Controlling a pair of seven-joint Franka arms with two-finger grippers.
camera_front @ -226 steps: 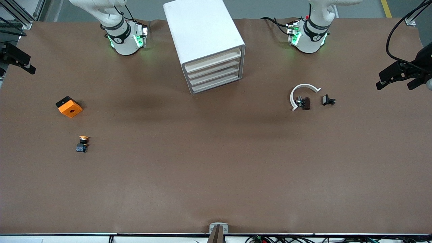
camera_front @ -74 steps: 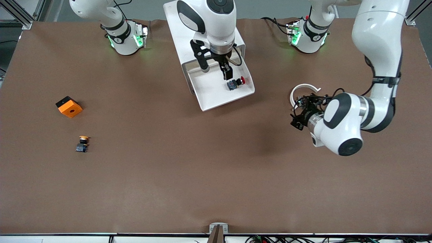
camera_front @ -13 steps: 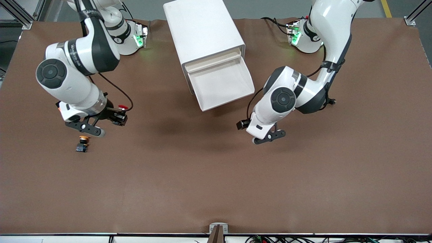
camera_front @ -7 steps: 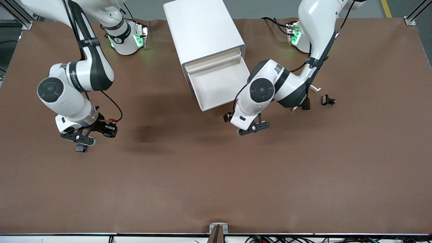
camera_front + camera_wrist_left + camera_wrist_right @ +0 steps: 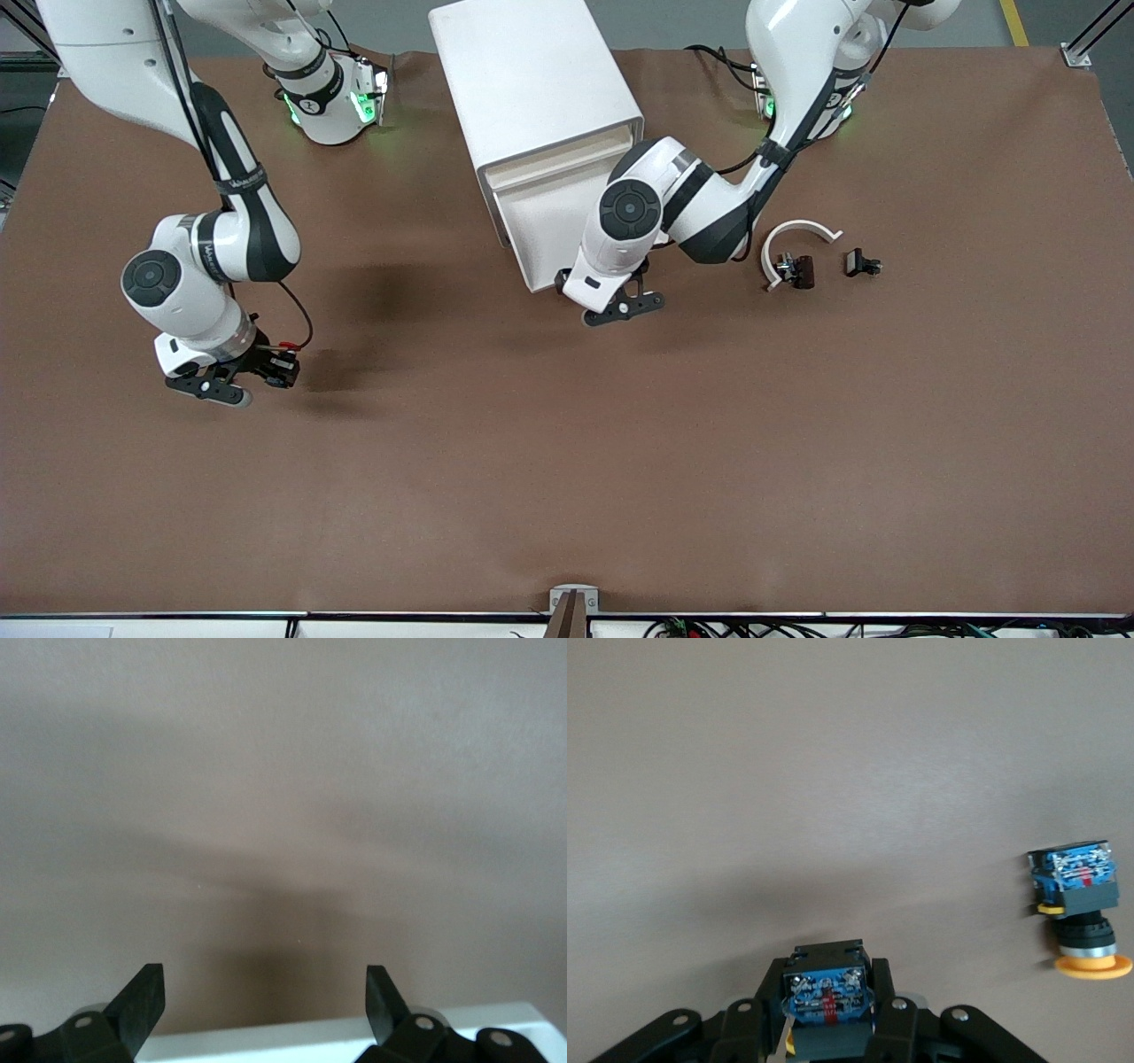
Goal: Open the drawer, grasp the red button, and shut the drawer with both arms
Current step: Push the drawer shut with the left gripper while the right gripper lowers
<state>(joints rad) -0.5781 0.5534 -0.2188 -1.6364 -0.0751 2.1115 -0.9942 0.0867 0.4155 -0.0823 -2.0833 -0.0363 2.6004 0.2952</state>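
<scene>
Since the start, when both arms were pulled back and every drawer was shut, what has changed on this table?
One drawer now stands pulled out. The right gripper took the red button from it, carried it toward the right arm's end of the table, and holds it near the orange-capped button. The left gripper, open, swung to the drawer's front edge. The cabinet and white ring stayed put.

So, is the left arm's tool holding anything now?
No, the left tool is open, and only brown table and the drawer's white edge show between its fingers.
</scene>
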